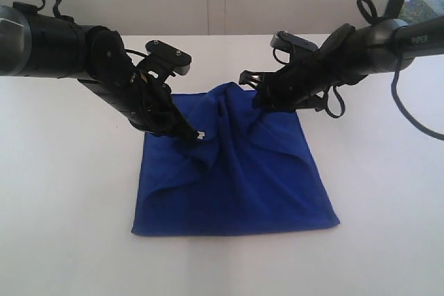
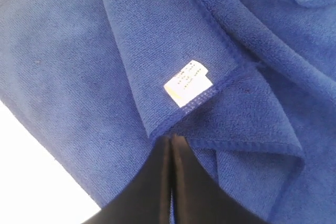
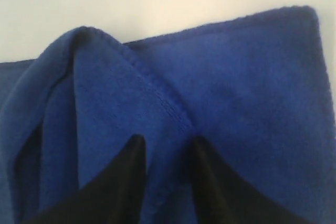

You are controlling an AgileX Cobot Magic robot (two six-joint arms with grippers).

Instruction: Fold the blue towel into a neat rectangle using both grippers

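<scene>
- Exterior view: the blue towel [image 1: 243, 185] lies in the middle of the white table [image 1: 69, 206]. Its lower edge in the frame is flat and fairly straight, while its upper half is bunched into a raised ridge between the two arms.
- The left gripper [image 1: 193, 134] sits left of centre, low over the cloth. Its jaws are closed, and the white label [image 1: 200, 136] shows right at their tip.
- In the left wrist view, the left gripper [image 2: 170, 142] has its jaws pressed together where the labelled corner [image 2: 188, 80] of the towel [image 2: 79, 77] runs into them. I take it to be pinching that corner.
- The right gripper [image 1: 251, 91] is at the upper centre, beside the peak of the ridge.
- In the right wrist view, the right gripper [image 3: 167, 153] has its jaws standing apart, with a hemmed fold of the towel [image 3: 252, 87] lying between them. I see no squeeze on the cloth there.
- My read is that a fold is under way but uneven, with one corner carried and the other side loose.
- The next move probably calls for the right jaws to close on their corner. Both corners would then travel together toward the lower edge and land square on the lower corners.
- The right-hand edge of the towel runs clean, but the left side has a diagonal crease that could skew the fold.
- Bare table surrounds the cloth on the left, right and bottom, so there is plenty of room to pull and lay it down.
</scene>
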